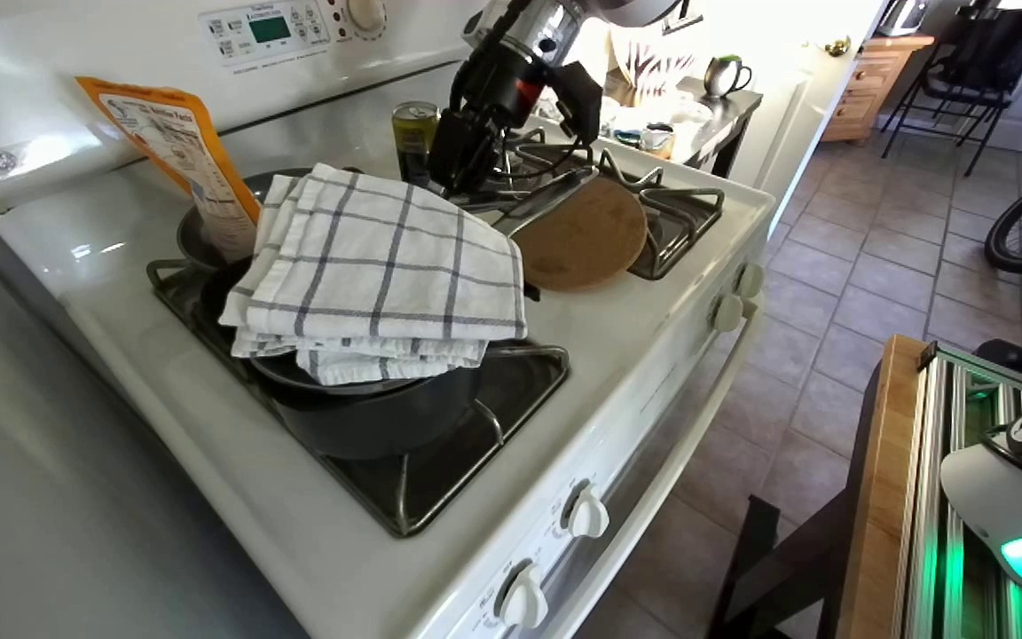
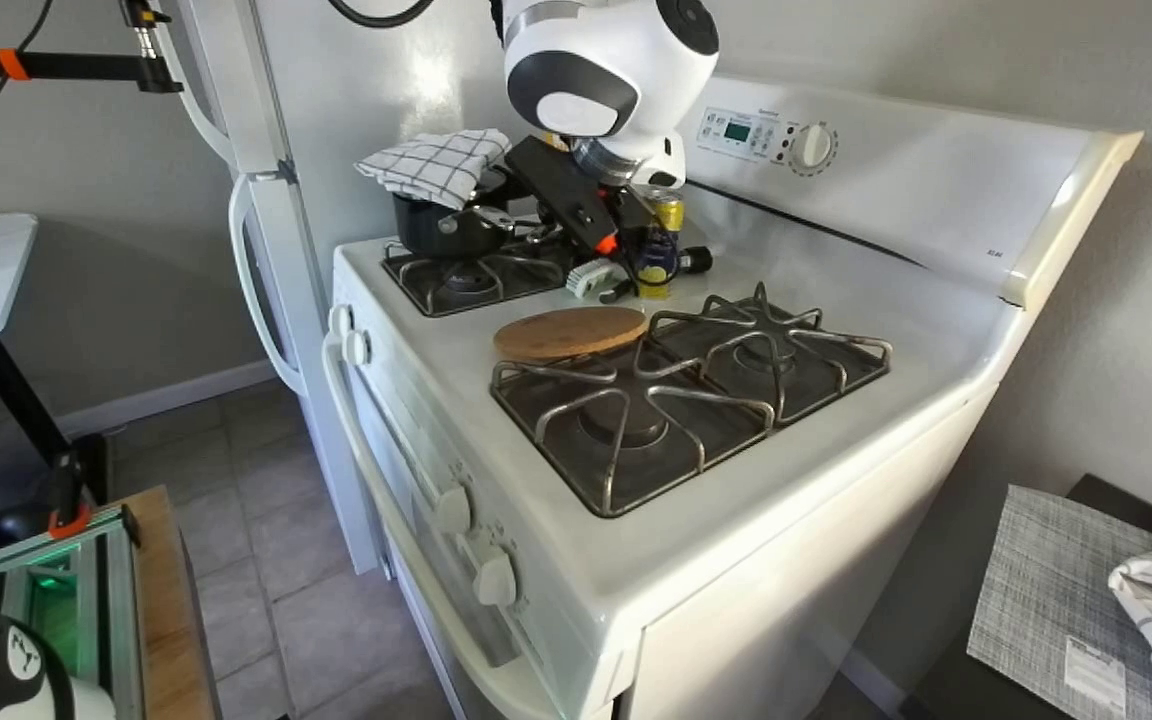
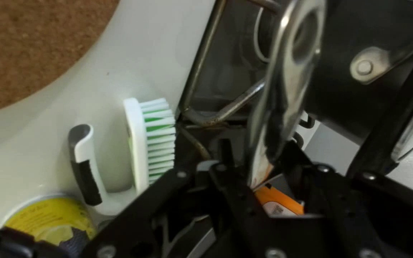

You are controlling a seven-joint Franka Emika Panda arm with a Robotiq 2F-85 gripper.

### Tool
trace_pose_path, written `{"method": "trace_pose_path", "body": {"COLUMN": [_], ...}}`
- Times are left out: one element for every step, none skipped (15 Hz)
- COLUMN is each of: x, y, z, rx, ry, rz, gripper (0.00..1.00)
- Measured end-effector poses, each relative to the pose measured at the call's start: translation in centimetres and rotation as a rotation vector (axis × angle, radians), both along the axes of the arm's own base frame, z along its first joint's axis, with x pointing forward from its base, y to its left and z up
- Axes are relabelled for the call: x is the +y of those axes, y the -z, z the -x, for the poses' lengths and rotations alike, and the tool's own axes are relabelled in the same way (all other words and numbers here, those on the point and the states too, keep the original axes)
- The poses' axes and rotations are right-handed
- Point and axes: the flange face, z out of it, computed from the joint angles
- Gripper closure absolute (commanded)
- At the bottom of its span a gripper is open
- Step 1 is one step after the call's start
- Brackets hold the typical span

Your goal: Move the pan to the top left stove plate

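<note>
Behind a checked towel [image 1: 387,248], round dark-grey pan [image 1: 195,241], partly hidden, end effector [image 3: 258,153] partly open

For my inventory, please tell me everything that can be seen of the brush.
The brush looks plastic: a white head, white and green bristles, and a bent white handle, part black, grey at the tip. It lies on its side on the stove top, between the can and the grates, bristles toward the grates. Whether it touches either is unclear.
</note>
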Motion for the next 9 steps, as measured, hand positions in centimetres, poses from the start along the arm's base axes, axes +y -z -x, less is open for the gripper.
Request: {"method": "trace_pose_path", "body": {"x": [-0.1, -0.1, -0.1, -0.1, 0.0, 0.1, 0.0, -0.2, -0.5], "y": [-0.9, -1.8, -2.6, -3.2, -3.9, -4.6, -5.4, -6.4, -7.6], "z": [-0.1, -0.2, -0.2, -0.1, -0.1, 0.0, 0.1, 0.3, 0.6], "rx": [0.005, 0.013, 0.023, 0.035, 0.043, 0.049, 0.047, 0.040, 0.031], "ry": [-0.001, -0.004, -0.012, -0.024, -0.040, -0.056, -0.070, -0.083, -0.095], "rz": [0.034, 0.061, 0.084, 0.104, 0.115, 0.119, 0.125, 0.136, 0.151], "gripper": [0.19, 0.12, 0.04, 0.01, 0.00, 0.00, 0.00, 0.00, 0.00]}}
